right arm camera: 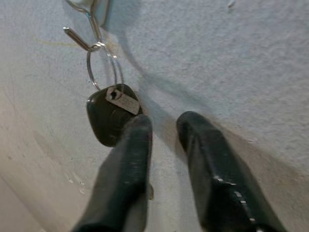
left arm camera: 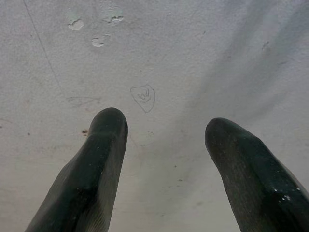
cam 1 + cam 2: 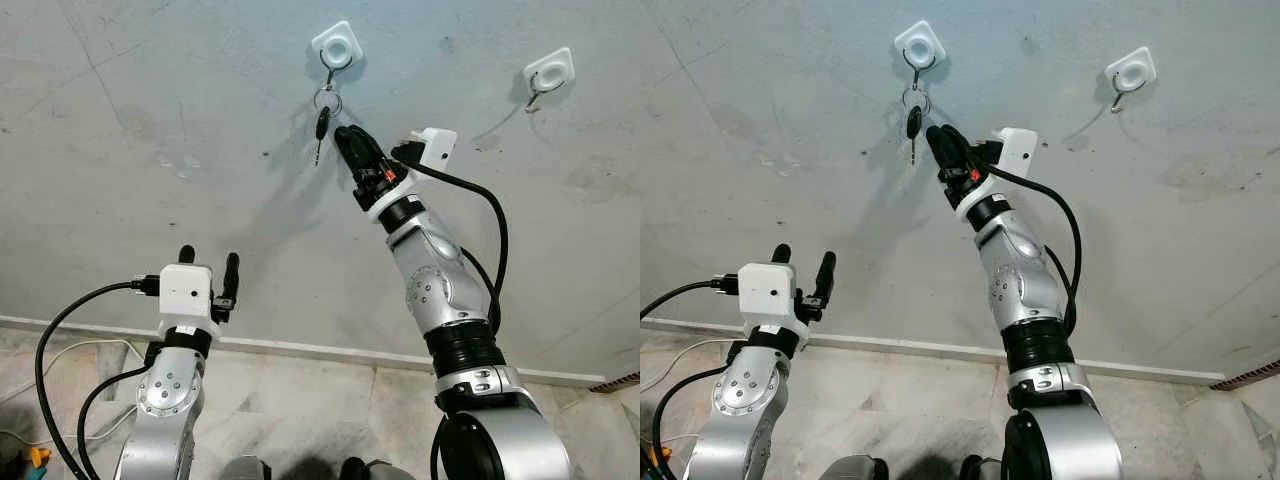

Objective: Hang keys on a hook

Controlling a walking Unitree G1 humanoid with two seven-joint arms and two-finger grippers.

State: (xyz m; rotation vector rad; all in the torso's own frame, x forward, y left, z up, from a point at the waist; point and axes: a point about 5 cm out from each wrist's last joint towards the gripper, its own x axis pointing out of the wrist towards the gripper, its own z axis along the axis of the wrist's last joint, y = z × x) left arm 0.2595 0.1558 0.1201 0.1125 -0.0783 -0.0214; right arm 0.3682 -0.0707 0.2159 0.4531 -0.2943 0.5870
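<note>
A grey concrete wall (image 3: 150, 120) is filling most of the frame, with two white hook mounts near the top. The keys (image 3: 322, 122) are hanging by a metal ring from the hook (image 3: 334, 52) at upper centre; a second hook (image 3: 548, 76) is sitting bare at upper right. The right gripper (image 3: 345, 140) is reaching up from lower right, its tips just beside the keys' dark head. In the right wrist view the two black fingers (image 1: 125, 164) are standing slightly apart, holding nothing, and one is overlapping the lower edge of the dark key head (image 1: 107, 121), so whether they are touching is hard to tell. The key blade is mostly hidden there. The left gripper (image 3: 208, 262) is pointing at bare wall at lower left, fingers spread and empty. Pale floor tiles (image 3: 300, 385) are running along the bottom, partly cut off.
</note>
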